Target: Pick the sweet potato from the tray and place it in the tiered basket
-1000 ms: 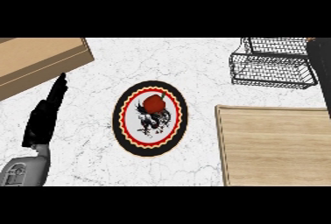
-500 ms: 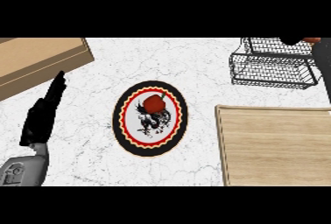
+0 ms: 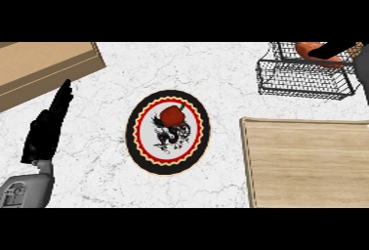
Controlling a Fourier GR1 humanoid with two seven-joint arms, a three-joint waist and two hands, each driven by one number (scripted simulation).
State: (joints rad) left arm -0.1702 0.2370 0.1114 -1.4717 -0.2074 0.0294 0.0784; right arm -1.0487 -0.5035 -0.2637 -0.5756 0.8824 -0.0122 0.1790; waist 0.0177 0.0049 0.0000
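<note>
The orange sweet potato (image 3: 311, 48) shows at the view's top right, just above the upper tier of the black wire tiered basket (image 3: 302, 84). My right hand (image 3: 340, 48) lies across it with dark fingers round it, and much of the potato is hidden. The wooden tray (image 3: 310, 166) lies bare at the lower right. My left hand (image 3: 51, 124) rests open at the left edge with its fingers straight and pointing away.
A round patterned plate (image 3: 138, 144) sits mid-counter with a red fruit (image 3: 172, 115) on it. A wooden box (image 3: 43, 66) fills the top left corner. White marble counter (image 3: 216, 73) shows between plate, basket and tray.
The right hand with the sweet potato has come further into view at the top right, over the basket. The left hand has stayed put.
</note>
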